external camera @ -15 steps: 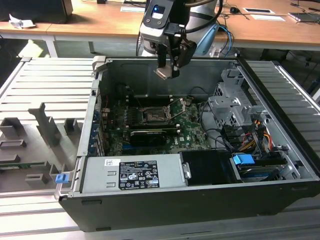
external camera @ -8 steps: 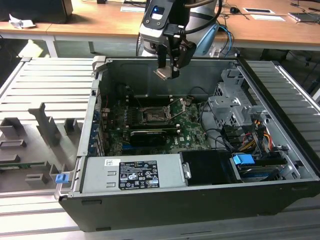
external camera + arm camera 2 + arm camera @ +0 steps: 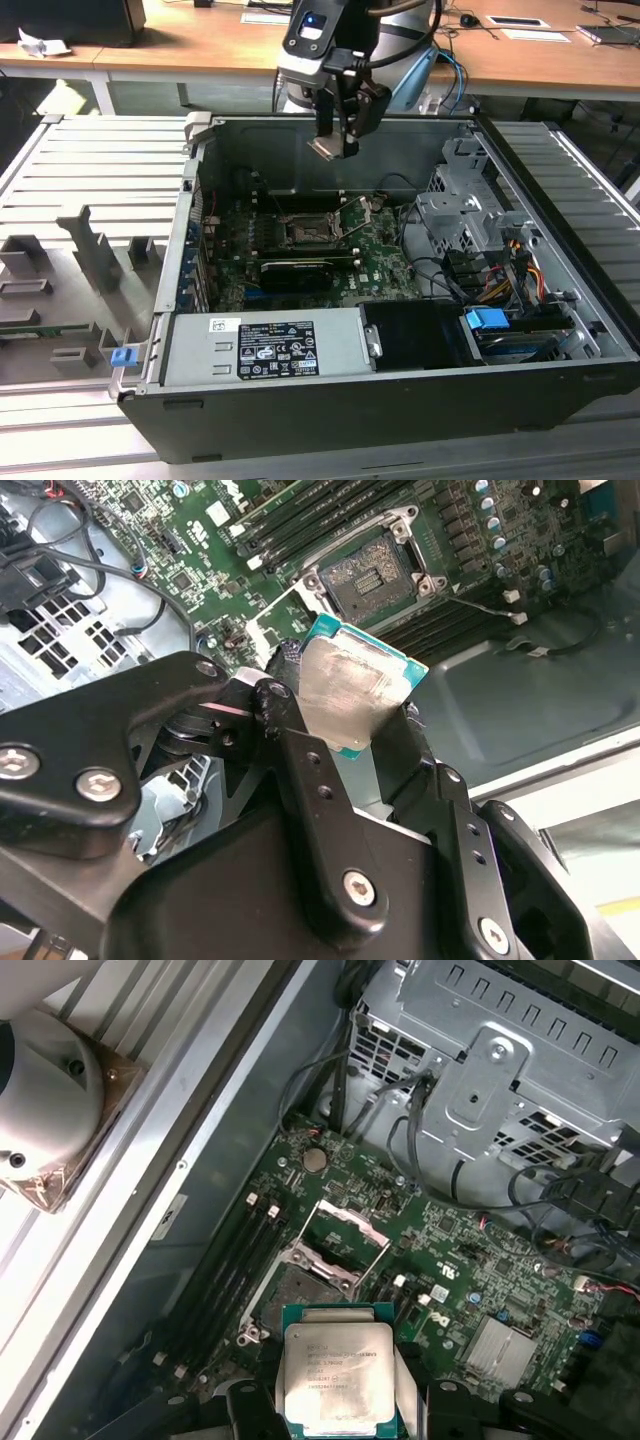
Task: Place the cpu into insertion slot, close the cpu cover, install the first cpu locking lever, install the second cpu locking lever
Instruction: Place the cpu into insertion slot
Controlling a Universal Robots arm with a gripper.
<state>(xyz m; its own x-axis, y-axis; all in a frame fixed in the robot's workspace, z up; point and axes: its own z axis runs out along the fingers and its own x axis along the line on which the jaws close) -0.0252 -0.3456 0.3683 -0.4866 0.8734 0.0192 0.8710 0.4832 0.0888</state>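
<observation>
place: lab or workshop; evidence: open computer case on slatted metal bench; desks behind

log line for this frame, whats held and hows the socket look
gripper: shut on cpu | cpu: held in air above motherboard, not seated | insertion slot: empty | cpu cover: raised open

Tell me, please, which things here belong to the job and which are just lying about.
Job: gripper, holding the cpu; slot, empty; cover, raised.
Lying about: power supply; drive cage; black card.
</observation>
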